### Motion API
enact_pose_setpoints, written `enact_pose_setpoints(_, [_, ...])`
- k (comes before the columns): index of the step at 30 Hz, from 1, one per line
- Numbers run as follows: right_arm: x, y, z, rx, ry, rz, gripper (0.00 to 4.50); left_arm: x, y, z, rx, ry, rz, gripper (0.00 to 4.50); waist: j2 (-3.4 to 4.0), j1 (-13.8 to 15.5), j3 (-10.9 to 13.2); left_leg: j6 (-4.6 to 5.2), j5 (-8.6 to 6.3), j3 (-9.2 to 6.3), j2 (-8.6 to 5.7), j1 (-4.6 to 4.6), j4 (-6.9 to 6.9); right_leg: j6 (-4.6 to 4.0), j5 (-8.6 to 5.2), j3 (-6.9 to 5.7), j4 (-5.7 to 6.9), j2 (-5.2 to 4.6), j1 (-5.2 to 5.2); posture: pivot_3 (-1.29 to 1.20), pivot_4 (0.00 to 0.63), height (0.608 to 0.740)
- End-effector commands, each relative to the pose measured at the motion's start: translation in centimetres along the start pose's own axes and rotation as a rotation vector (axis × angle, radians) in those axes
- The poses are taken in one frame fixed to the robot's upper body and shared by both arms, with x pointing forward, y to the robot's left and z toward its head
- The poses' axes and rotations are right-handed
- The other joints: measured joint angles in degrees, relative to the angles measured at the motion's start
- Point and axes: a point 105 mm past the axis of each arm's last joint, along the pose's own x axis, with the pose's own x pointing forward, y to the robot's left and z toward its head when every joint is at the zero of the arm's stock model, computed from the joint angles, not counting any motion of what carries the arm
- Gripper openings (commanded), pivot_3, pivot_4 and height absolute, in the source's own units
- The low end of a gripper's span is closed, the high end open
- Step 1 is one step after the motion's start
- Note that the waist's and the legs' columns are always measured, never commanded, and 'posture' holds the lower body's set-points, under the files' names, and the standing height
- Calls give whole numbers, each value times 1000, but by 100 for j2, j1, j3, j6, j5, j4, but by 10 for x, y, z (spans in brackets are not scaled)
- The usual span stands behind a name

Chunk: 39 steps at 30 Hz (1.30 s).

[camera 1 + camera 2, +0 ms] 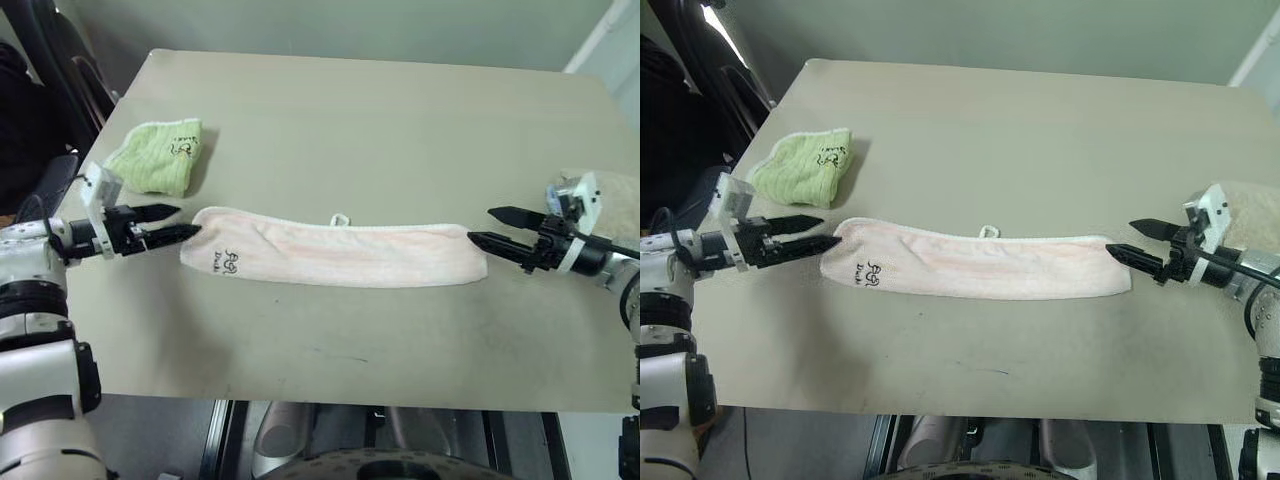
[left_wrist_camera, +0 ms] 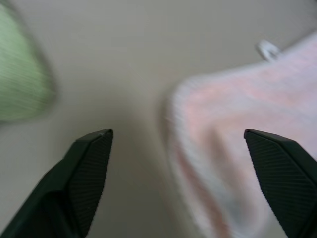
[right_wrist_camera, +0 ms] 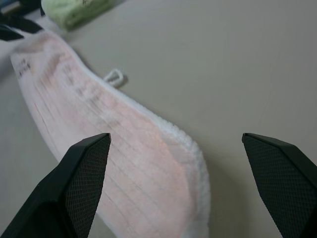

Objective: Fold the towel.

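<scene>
The towel [image 1: 335, 250] lies flat across the middle of the worktop [image 1: 400, 130] as a long narrow strip running left to right, already doubled along its length by the look of it, with its dark embroidered mark [image 1: 228, 262] near the left end and its white loop [image 1: 341, 218] on the far edge. The left gripper [image 1: 172, 222] sits just off the strip's left end and the right gripper [image 1: 495, 228] just off its right end; both have their jaws spread and hold nothing.

The next fold probably means bringing one end over to the other. Risks, as I judge them: a pinch that catches only the top layer would peel the strip open instead of folding it; the strip bows slightly, so ends carried straight across may land askew; terry cloth may drag on the worktop and bunch.

Farther off on the left, a light green towel [image 1: 158, 155] sits bundled near the left gripper; a wide swing there could knock it.

No containers are on the worktop, so nothing is held in any.
</scene>
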Motion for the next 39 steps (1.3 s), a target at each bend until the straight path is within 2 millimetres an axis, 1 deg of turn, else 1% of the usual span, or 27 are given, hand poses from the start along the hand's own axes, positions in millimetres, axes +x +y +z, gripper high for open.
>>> enact_pose_setpoints(1, [-11, 13, 12, 152, -101, -4, 4500, -8, 8, 35, 4, -185, 58, 4461, 0, 12, 0, 0, 1, 1, -3, -2, 0, 5, -3, 2, 0, 0, 0, 0, 150, 733])
enact_pose_setpoints(3, [-17, 21, 8, 289, -115, 11, 4500, -6, -1, 45, -31, -233, -15, 4461, 0, 15, 0, -1, 3, 3, -7, -6, 0, 12, -9, 4, 0, 0, 0, 0, 150, 733])
enact_pose_setpoints(6, [-22, 37, -6, 480, -84, 50, 4500, 4, -36, 45, -12, -183, -238, 4461, -1, 21, 0, 0, 2, 1, -16, -10, 0, 26, -17, 9, -2, 0, 1, 0, 150, 733])
enact_pose_setpoints(10, [-24, 49, -12, 634, -143, 72, 4500, 24, -73, 51, 12, -171, -409, 4461, -3, 47, -1, 3, -2, -3, -22, -9, 2, 40, -28, 15, -3, -1, 5, 0, 150, 733])
enact_pose_setpoints(11, [-23, 51, -13, 677, -160, 82, 4500, 30, -86, 51, 16, -168, -464, 4461, -3, 50, 0, 4, -2, -5, -21, -10, 3, 40, -28, 17, -2, -1, 4, 0, 150, 733])
enact_pose_setpoints(13, [-22, 54, -16, 733, -174, 81, 4500, 40, -106, 49, 15, -165, -535, 4461, -3, 49, 0, 5, -3, -4, -22, -9, 3, 43, -29, 18, -1, -2, 5, 0, 150, 733])
enact_pose_setpoints(14, [-21, 55, -19, 766, -186, 67, 4500, 47, -120, 45, 15, -159, -582, 4461, -3, 50, 0, 6, -4, -2, -22, -9, 3, 48, -30, 20, -2, -4, 5, 0, 150, 733])
enact_pose_setpoints(15, [-21, 55, -21, 791, -195, 55, 4500, 51, -129, 41, 14, -157, -611, 4461, -4, 49, -1, 7, -5, -1, -24, -8, 3, 56, -35, 20, -1, -6, 5, 0, 150, 733])
enact_pose_setpoints(16, [-20, 56, -22, 821, -207, 46, 4500, 57, -138, 37, 18, -151, -632, 4461, -4, 49, -1, 8, -6, 0, -24, -6, 2, 61, -39, 20, -1, -6, 8, 0, 150, 733])
enact_pose_setpoints(17, [-19, 59, -26, 849, -204, 39, 4500, 65, -146, 27, 41, -136, -645, 4461, -3, 50, -1, 9, -7, 0, -24, -5, 2, 75, -45, 21, -2, -7, 8, 0, 150, 733])
enact_pose_setpoints(19, [-18, 64, -30, 890, -199, 29, 4500, 74, -155, 16, 65, -122, -655, 4461, -3, 51, -1, 10, -9, 0, -24, -1, 3, 155, -48, 21, 2, -8, 11, 0, 150, 733])
enact_pose_setpoints(21, [-17, 67, -30, 923, -205, 18, 4500, 78, -159, 11, 55, -117, -659, 4461, -5, 42, 0, 10, -12, 0, -22, -1, 3, 164, -49, 21, 2, -8, 11, 0, 150, 733])
enact_pose_setpoints(23, [-20, 67, -38, 963, -198, -8, 4500, 87, -162, 4, 46, -121, -644, 4461, -8, 42, 2, 8, -13, 0, -19, -1, 4, 165, -47, 19, 2, -7, 10, 0, 150, 733])
enact_pose_setpoints(24, [-20, 67, -45, 975, -177, -35, 4500, 91, -165, -1, 49, -117, -650, 4461, -8, 45, 2, 12, -12, -1, -20, 0, 4, 167, -46, 19, 0, -7, 14, 0, 150, 733])
enact_pose_setpoints(25, [-20, 67, -50, 982, -162, -54, 4500, 94, -168, -4, 51, -114, -656, 4461, -8, 49, 2, 21, -17, -1, -22, 3, 4, 165, -48, 20, 0, -8, 18, 0, 150, 733])
enact_pose_setpoints(26, [-20, 67, -52, 985, -153, -65, 4500, 95, -170, -6, 54, -113, -661, 4461, -7, 49, 2, 66, -45, -3, -22, 5, 6, 160, -51, 20, -4, -8, 24, 0, 150, 733])
enact_pose_setpoints(28, [-20, 66, -59, 995, -135, -91, 4500, 101, -178, -10, 51, -115, -669, 4461, -7, 49, 2, 70, -48, -3, -23, 6, 14, 157, -52, 21, -4, -8, 29, 0, 150, 733])
enact_pose_setpoints(31, [-24, 64, -63, 1010, -132, -115, 4500, 105, -192, -13, 47, -120, -696, 4461, -7, 48, 2, 69, -47, -2, -24, 5, 17, 157, -52, 21, -6, -9, 30, 0, 150, 733])
enact_pose_setpoints(35, [-28, 54, -75, 1020, -122, -189, 4500, 103, -214, -11, 48, -124, -768, 4461, -9, 51, 1, 53, -51, -2, -24, 2, 17, 161, -54, 20, -8, -10, 30, 0, 150, 733])
enact_pose_setpoints(39, [-26, 41, -70, 1023, -185, -220, 4500, 103, -223, -11, 97, -115, -772, 4461, -8, 48, 0, 53, -57, -1, -24, 4, 17, 160, -54, 21, -8, -10, 30, 0, 150, 733])
